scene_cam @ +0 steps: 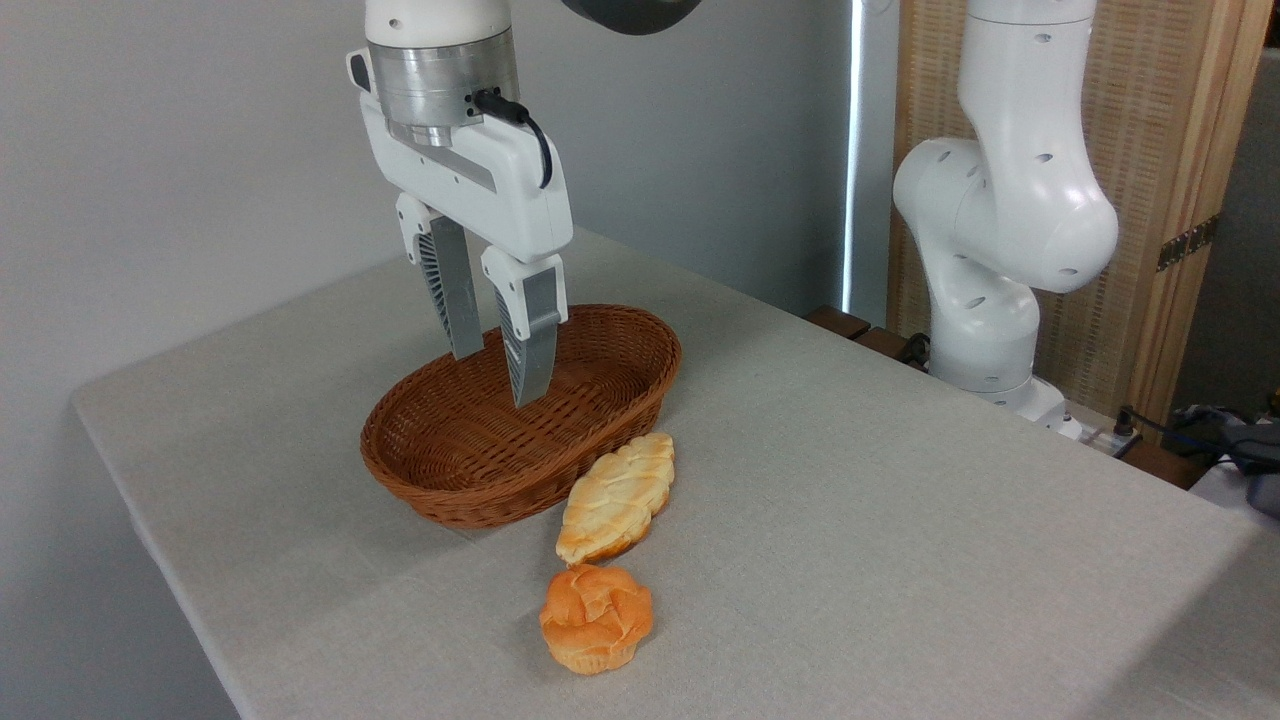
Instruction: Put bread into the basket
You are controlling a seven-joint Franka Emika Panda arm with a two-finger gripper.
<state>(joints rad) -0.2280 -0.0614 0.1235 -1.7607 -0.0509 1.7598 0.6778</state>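
Your gripper hangs over the basket with its fingers pointing straight down, fully open and holding nothing. It sits well above the weave, clear of the rim, so you can judge it as a neutral hover rather than a reach: nothing is in the basket yet, and the pick has not begun.

The bun you want lies on the table near the front edge, apart from the basket. Between the two lies the loaf, its far end just beside the basket wall and its near end close to the bun, perhaps touching; you cannot tell from this angle. That line-up matters: the bun's open sides face left, right and front, so a grasp from above with the fingers closing across those free sides looks less likely to nudge the loaf.

The bun itself is round and orange, with a swirled, knotted top and a paler, ribbed base. It sits upright and looks soft, so a light squeeze should do. The present finger gap looks about right for it; you cannot open wider before coming down.
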